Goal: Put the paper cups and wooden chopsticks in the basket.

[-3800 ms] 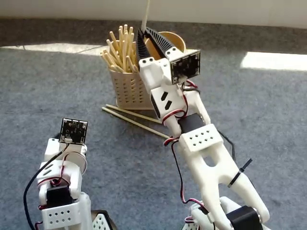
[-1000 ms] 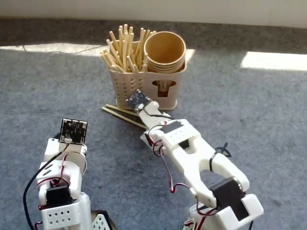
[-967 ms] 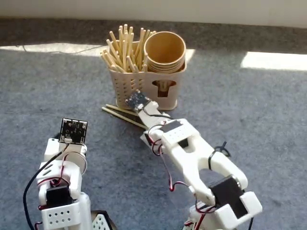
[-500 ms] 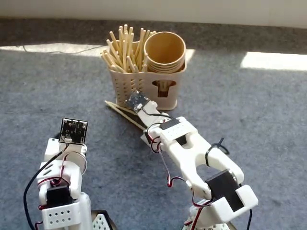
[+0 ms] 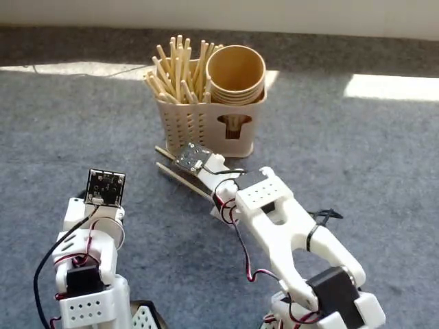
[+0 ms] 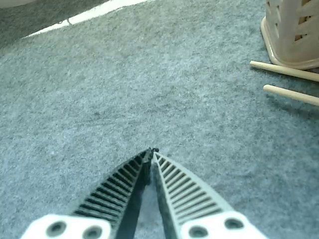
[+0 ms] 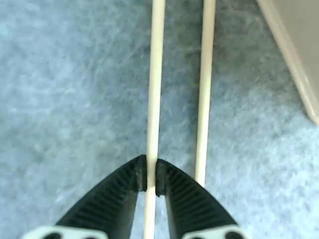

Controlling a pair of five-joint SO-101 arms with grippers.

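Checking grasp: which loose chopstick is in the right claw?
The far chopstick, the one away from the basket: the right claw is shut on it. The near chopstick lies free on the carpet.

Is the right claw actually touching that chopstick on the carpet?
Touching. In the right wrist view, the right gripper pinches one chopstick between its fingertips, with no gap on either side.

Bright, even daylight. Two sunlit patches (image 5: 387, 86) on grey carpet (image 5: 357, 178) at far edge, flanking beige perforated plastic basket (image 5: 206, 130). Soft, short shadows beside pale wooden chopsticks (image 7: 155, 74) on carpet. Mild glare on white plastic right arm (image 5: 288, 226).
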